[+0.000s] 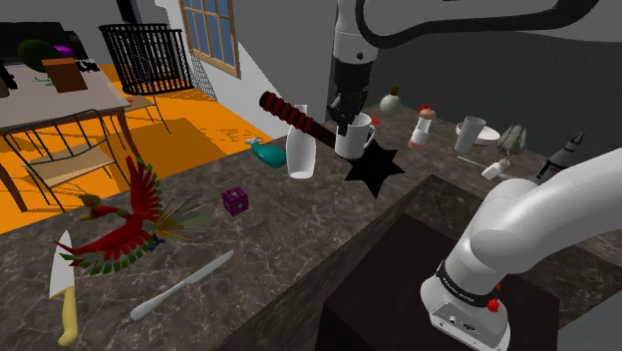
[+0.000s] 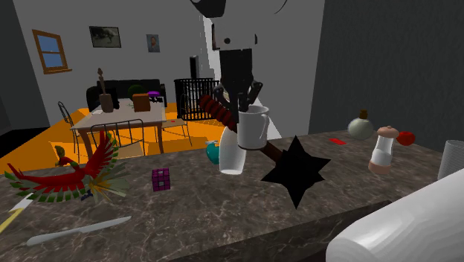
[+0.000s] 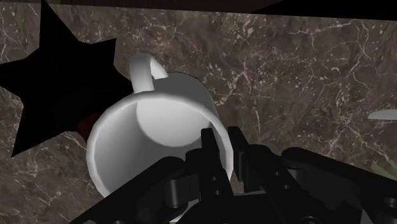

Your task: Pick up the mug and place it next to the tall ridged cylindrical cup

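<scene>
My gripper is shut on the rim of a white mug, one finger inside and one outside. The mug hangs a little above the dark marble counter, beside a white vase and over the black spiked head of a club. In the wrist view the mug is tilted, its handle pointing away from the fingers. The tall ridged cup stands further along the counter toward the shoulder view's right, and at the second exterior view's right edge.
Between mug and cup stand a white and brown shaker and a round bottle. A purple cube, a red parrot figure, a yellow-handled knife and a silver knife lie toward the shoulder view's left.
</scene>
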